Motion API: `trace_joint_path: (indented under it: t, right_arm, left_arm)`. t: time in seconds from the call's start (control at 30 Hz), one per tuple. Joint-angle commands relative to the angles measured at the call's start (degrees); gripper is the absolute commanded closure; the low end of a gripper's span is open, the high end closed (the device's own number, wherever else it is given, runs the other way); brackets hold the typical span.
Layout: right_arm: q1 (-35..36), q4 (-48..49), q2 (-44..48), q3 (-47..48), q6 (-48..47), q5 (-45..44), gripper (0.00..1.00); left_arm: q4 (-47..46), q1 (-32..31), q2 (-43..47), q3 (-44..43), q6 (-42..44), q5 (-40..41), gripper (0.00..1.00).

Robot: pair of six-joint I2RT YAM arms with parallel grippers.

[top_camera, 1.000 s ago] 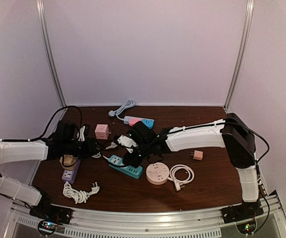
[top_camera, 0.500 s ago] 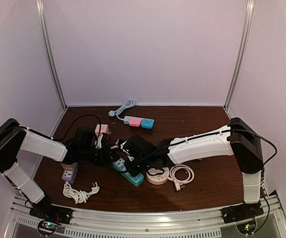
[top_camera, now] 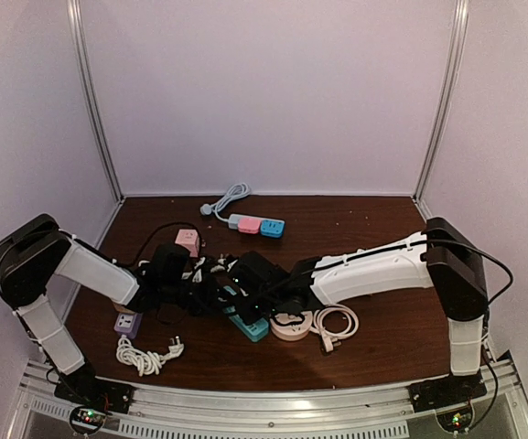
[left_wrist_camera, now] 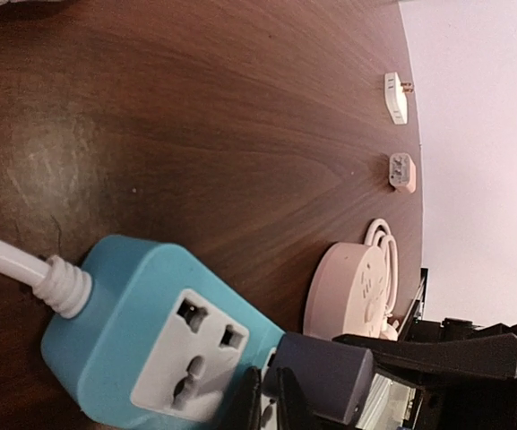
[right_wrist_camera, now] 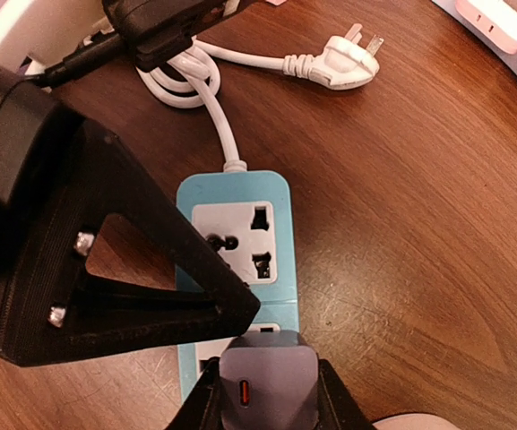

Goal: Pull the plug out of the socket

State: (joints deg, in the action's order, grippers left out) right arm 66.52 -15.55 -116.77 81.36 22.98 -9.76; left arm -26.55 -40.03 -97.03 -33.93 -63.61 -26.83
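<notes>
The left arm [top_camera: 94, 272] has swung inward, and its jaws, seemingly pressed together, now bear on the teal power strip [right_wrist_camera: 276, 188] just beside the right jaws, which pinch the still-seated dark plug [right_wrist_camera: 267, 381], so the strip looks braced for the pull.

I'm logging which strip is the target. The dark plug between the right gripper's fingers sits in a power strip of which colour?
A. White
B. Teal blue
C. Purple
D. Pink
B: the right wrist view shows the dark plug seated in the middle of the teal-blue power strip.
</notes>
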Motion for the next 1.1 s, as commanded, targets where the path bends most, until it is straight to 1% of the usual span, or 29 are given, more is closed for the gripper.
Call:
trace_joint_path:
  t: [0.0,0.17,0.37,0.5,0.63,0.83,1.07]
  right_arm:
    - [0.2,0.0,1.0,0.4,1.0,-3.3,0.92]
    - [0.2,0.6,1.1,0.2,0.9,-2.2,0.92]
    - [0.2,0.3,2.1,0.6,0.5,-2.4,0.93]
    - [0.2,-0.5,2.5,2.4,0.0,-2.6,0.93]
    - [0.1,-0.6,3.1,3.7,0.0,-1.9,0.93]
    - [0.0,-1.1,4.7,4.9,-0.8,-2.0,0.93]
    - [0.0,-2.8,5.9,5.9,-1.5,-2.5,0.93]
  left_arm:
    - [-0.9,-0.2,-0.9,0.9,-2.0,2.3,0.91]
    - [0.9,-0.2,-1.7,1.3,-2.8,4.7,0.93]
    - [9.5,-0.3,-1.8,-0.2,-1.4,8.7,0.98]
    - [13.4,-0.9,-1.8,-0.5,-0.2,10.8,0.99]
    - [19.4,-2.3,-1.9,-1.2,1.3,14.2,1.00]
    - [20.2,-3.7,-2.2,1.3,-0.1,16.9,1.00]
    - [20.0,-3.7,-2.4,1.3,0.2,16.6,1.00]
